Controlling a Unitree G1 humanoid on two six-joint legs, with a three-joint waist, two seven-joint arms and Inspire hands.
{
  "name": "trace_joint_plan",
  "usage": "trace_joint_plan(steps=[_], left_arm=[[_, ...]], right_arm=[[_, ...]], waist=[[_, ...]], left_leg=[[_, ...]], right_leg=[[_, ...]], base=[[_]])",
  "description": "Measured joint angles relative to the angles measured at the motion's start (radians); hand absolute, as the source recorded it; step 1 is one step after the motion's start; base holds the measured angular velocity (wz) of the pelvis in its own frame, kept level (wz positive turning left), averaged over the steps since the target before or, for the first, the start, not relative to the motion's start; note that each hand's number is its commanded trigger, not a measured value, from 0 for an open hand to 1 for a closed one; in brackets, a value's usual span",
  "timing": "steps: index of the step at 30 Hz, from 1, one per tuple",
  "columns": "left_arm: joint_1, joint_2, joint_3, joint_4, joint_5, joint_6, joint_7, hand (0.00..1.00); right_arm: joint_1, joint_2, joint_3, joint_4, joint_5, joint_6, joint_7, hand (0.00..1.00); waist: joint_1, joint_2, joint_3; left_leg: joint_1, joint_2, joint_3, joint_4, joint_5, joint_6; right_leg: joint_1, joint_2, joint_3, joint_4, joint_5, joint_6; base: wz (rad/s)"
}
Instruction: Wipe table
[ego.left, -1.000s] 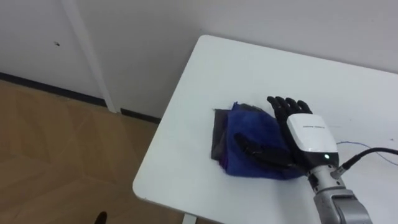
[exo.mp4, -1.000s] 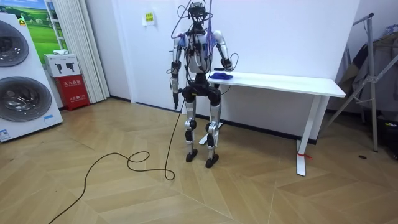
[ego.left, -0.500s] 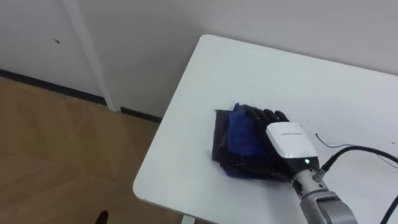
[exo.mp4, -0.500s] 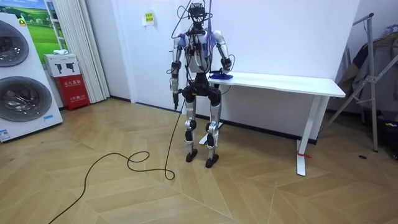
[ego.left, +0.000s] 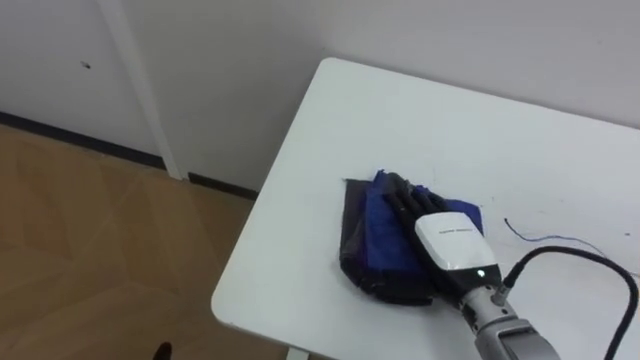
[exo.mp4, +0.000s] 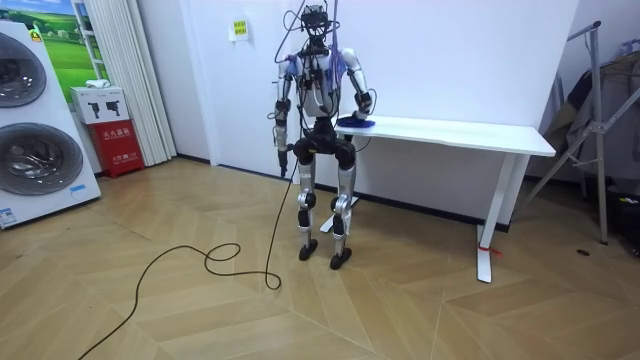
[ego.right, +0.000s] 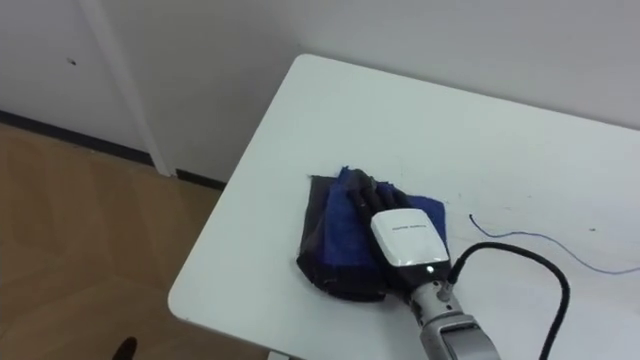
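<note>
One table (ego.left: 450, 130), white and standing against a wall, carries one cloth (ego.left: 372, 228), blue with a dark grey edge, which lies near the table's left end, close to the front corner. One thin blue line (ego.left: 556, 240) is drawn on the tabletop to the right of the cloth, apart from it. Two hands are seen. The right hand (ego.left: 447, 241) lies palm down on the cloth's right half, its fingers (ego.left: 403, 196) stretched out flat across the fabric and grasping nothing. In the room view the robot stands upright at the end of the table on the room view's left, with its left hand (exo.mp4: 282, 148) hanging at its side; whether those fingers are curled cannot be told. One second earlier the right hand was held above the cloth's right edge with the thumb spread sideways over the fabric; it has since moved down, leftward and nearer onto the cloth, uncovering more of the line, while the cloth has barely shifted.
</note>
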Motion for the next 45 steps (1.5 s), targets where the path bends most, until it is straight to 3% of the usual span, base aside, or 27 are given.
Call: trace_joint_plan(steps=[10,34,41,43,45], left_arm=[[0.003,0.004,0.005,0.003,0.008,0.003,0.007,0.00],[0.010,0.003,0.005,-0.013,-0.001,0.014,0.028,0.00],[0.004,-0.017,-0.015,-0.002,-0.042,0.014,0.027,0.00],[0.019,-0.017,-0.012,-0.004,-0.043,0.014,0.026,0.00],[0.034,-0.018,-0.002,-0.009,-0.044,0.015,0.024,0.00]], right_arm=[[-0.054,0.002,-0.021,0.061,0.010,0.012,-0.071,1.00],[-0.046,0.014,-0.044,0.060,0.149,-0.001,-0.021,1.00],[-0.089,0.048,-0.040,0.085,0.276,0.024,0.009,1.00],[-0.123,0.044,-0.043,0.131,0.339,0.012,0.016,1.00],[-0.211,0.040,-0.063,0.270,0.491,-0.024,0.015,1.00]], waist=[[0.002,-0.006,-0.0055],[-0.003,0.003,-0.0084],[0.007,0.021,-0.0024],[0.007,0.021,-0.0007],[0.003,0.023,-0.0004]], left_leg=[[0.023,-0.001,-0.027,0.002,-0.007,0.004],[0.034,-0.008,-0.034,0.004,-0.012,0.010],[0.031,-0.007,-0.023,0.002,-0.015,0.008],[0.027,-0.005,-0.020,0.002,-0.014,0.006],[0.015,-0.004,-0.021,0.012,-0.013,0.005]], right_leg=[[0.036,-0.003,-0.017,-0.003,-0.002,0.003],[0.054,-0.011,-0.036,-0.014,-0.006,0.010],[0.046,-0.010,-0.026,-0.013,-0.006,0.010],[0.040,-0.008,-0.025,-0.013,-0.006,0.010],[0.034,-0.009,-0.036,-0.009,-0.006,0.010]], base=[[0.08],[-0.01],[-0.07],[-0.06],[0.04]])
